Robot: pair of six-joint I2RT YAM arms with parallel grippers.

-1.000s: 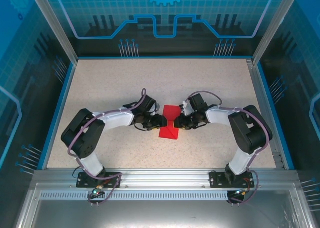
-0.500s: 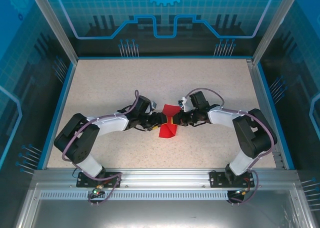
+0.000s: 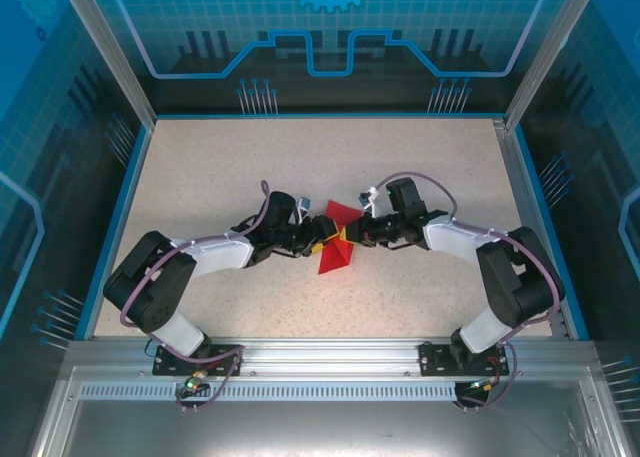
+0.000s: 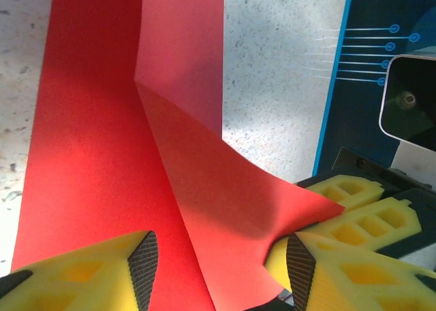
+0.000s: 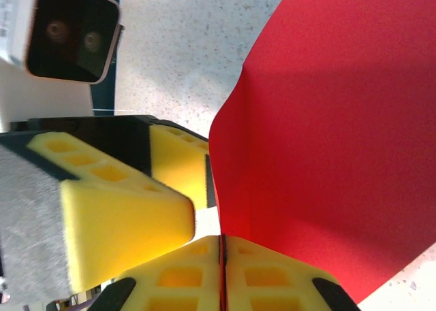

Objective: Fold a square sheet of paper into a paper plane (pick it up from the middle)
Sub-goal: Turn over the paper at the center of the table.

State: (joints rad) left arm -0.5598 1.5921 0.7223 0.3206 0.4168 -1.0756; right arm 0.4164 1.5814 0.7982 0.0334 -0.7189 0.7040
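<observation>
L arm [image 3: 215, 249], R arm [image 3: 460, 239] angled inward; L jaws apart, R jaws clamped

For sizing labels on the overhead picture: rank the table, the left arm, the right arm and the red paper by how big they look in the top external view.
1. table
2. left arm and right arm: these look alike, so they are not ranked
3. square sheet of paper, the smallest

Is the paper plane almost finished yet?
Not yet. Done: the red sheet already has a crease and bends up along it. In hand: the right gripper pinches one edge, and the left gripper stands open around the sheet. Left: most of the folding, since no pointed nose or wings show.
</observation>
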